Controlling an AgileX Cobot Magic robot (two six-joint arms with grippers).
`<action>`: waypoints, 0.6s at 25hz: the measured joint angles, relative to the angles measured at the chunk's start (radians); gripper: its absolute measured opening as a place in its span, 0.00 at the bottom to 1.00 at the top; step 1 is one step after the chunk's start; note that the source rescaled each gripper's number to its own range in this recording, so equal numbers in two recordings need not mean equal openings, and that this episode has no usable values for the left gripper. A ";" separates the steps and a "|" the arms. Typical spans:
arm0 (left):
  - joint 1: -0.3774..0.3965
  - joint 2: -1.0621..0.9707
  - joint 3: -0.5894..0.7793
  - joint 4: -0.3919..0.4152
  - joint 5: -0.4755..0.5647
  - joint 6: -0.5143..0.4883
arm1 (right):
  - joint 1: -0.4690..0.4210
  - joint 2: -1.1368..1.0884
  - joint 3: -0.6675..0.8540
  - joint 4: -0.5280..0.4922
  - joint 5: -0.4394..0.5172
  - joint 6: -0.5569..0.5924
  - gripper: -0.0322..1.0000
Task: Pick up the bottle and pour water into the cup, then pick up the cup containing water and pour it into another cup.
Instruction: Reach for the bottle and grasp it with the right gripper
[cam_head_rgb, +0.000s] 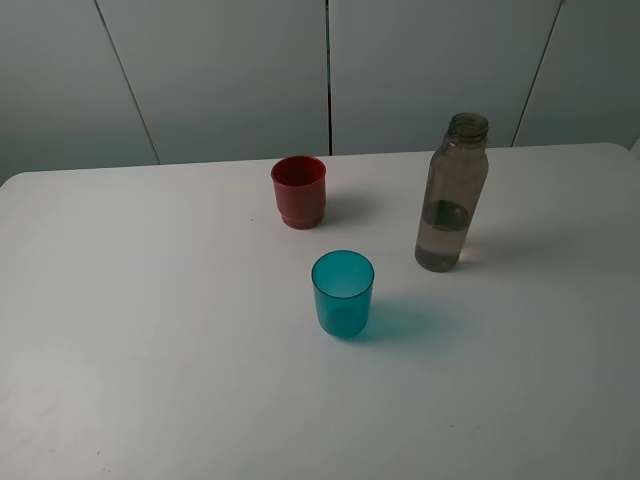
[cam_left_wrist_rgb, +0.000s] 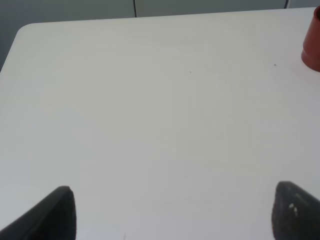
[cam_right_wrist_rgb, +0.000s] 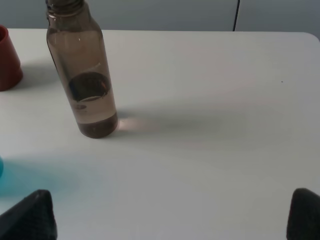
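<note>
Ahead of the right fingers (cam_right_wrist_rgb: 30, 217), well apart from them and off toward the finger that sits nearer the cups, the smoky grey-brown bottle (cam_right_wrist_rgb: 87, 75) stands upright on the white bench (cam_right_wrist_rgb: 210, 150). It is uncapped, and water fills only its lower part. These fingers are spread wide, with only bare bench between them, and they touch none of the task's things. Farther out past that same finger, beyond the bottle, part of the red cup (cam_right_wrist_rgb: 7, 60) shows at the edge of the right wrist view. Closer to that finger, a sliver of the teal tumbler (cam_head_rgb: 342, 293) shows at the edge of that view, with its blue-green tint falling on the bench. The left fingers (cam_left_wrist_rgb: 55, 215) are likewise parted wide over bare bench and grip nothing. The red cup is the only task thing seen from the left wrist; it stands far ahead of these fingers and outside the finger on the cup's side, cut off by the view's edge. From the high camera all three vessels stand upright and apart from one another. The teal tumbler is nearest the camera, the red cup is behind it, and the bottle is off to the right arm's side of both. Whether the teal tumbler holds any water cannot be told.
</note>
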 joint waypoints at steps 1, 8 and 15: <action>0.000 0.000 0.000 0.000 0.000 0.000 | 0.000 0.000 0.000 0.000 0.000 0.000 1.00; 0.000 0.000 0.000 0.000 0.000 0.000 | 0.000 0.000 0.000 0.000 0.000 0.000 1.00; 0.000 0.000 0.000 0.000 0.000 0.000 | 0.000 0.000 0.000 0.000 0.000 0.000 1.00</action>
